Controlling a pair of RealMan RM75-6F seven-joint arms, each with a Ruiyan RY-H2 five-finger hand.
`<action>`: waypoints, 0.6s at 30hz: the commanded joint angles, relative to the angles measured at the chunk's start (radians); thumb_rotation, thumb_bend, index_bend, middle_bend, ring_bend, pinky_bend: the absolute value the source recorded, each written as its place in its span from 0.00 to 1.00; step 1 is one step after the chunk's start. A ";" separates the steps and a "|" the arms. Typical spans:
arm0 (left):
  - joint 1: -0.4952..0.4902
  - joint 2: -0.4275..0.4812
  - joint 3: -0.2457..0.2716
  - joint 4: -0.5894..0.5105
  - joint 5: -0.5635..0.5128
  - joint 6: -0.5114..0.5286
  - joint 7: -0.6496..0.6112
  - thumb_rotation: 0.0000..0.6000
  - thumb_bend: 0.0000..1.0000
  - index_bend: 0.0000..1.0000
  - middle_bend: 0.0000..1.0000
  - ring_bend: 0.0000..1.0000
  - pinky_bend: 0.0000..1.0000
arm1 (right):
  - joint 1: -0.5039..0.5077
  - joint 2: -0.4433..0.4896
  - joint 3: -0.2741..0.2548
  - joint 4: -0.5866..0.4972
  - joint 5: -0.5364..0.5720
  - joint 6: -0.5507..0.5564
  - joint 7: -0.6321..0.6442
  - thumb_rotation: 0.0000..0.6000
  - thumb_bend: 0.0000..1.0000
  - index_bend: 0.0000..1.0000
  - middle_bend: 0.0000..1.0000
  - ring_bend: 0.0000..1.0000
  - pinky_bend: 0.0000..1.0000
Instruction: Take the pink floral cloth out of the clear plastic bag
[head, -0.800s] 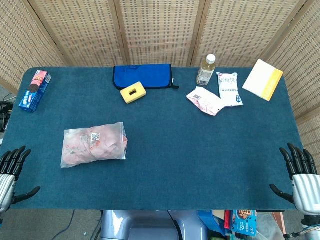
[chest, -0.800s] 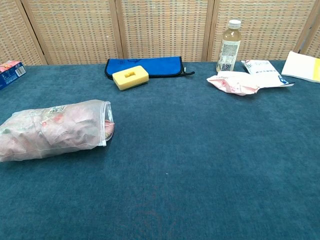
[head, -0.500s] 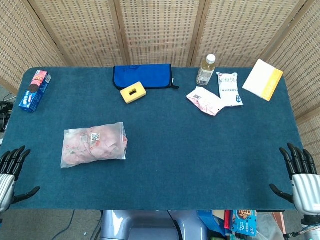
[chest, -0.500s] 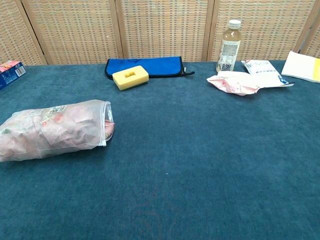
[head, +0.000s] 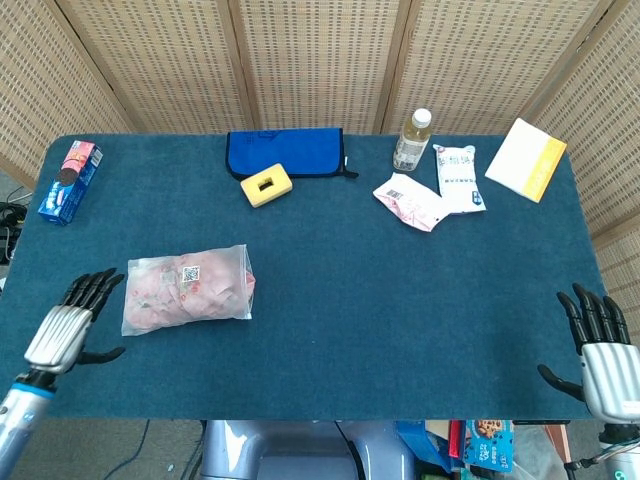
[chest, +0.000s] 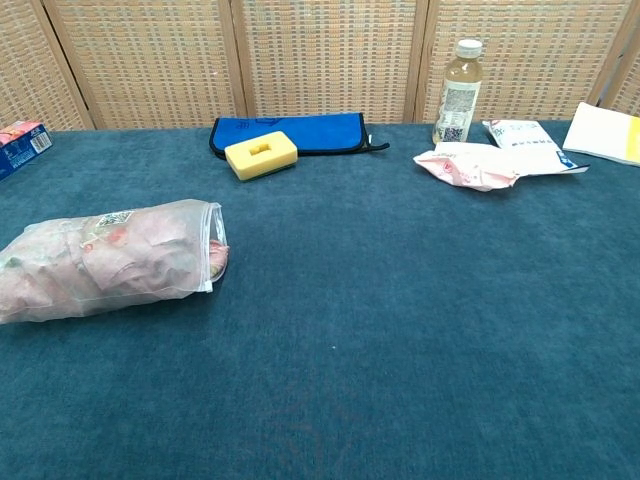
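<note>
The clear plastic bag (head: 188, 289) lies on the left part of the blue table, with the pink floral cloth (head: 165, 293) folded inside it. In the chest view the bag (chest: 105, 260) has its mouth facing right, and the cloth (chest: 217, 262) peeks out there. My left hand (head: 72, 326) hovers over the table just left of the bag, fingers spread, holding nothing. At the front right corner my right hand (head: 598, 349) stays off the table edge, fingers apart and empty. Neither hand shows in the chest view.
At the back lie a blue pouch (head: 286, 152) with a yellow sponge (head: 266, 186) before it. A bottle (head: 412, 139), two snack packets (head: 408, 200) (head: 459, 178) and a white-yellow box (head: 526, 159) stand back right. A biscuit box (head: 70, 180) sits far left.
My left hand has moved in from the front left corner, down and to the right, and now sits beside the bag. The right hand and the bag have stayed still.
</note>
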 joint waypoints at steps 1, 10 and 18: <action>-0.122 -0.082 -0.045 0.081 -0.060 -0.158 -0.021 1.00 0.15 0.00 0.00 0.00 0.00 | 0.002 -0.001 0.002 0.001 0.008 -0.006 0.006 1.00 0.00 0.00 0.00 0.00 0.00; -0.220 -0.201 -0.077 0.188 -0.176 -0.311 0.025 1.00 0.15 0.00 0.00 0.00 0.00 | 0.011 -0.001 0.006 0.012 0.026 -0.027 0.021 1.00 0.00 0.00 0.00 0.00 0.00; -0.265 -0.253 -0.105 0.270 -0.305 -0.410 0.052 1.00 0.15 0.00 0.00 0.00 0.00 | 0.011 0.003 0.006 0.015 0.034 -0.030 0.040 1.00 0.00 0.00 0.00 0.00 0.00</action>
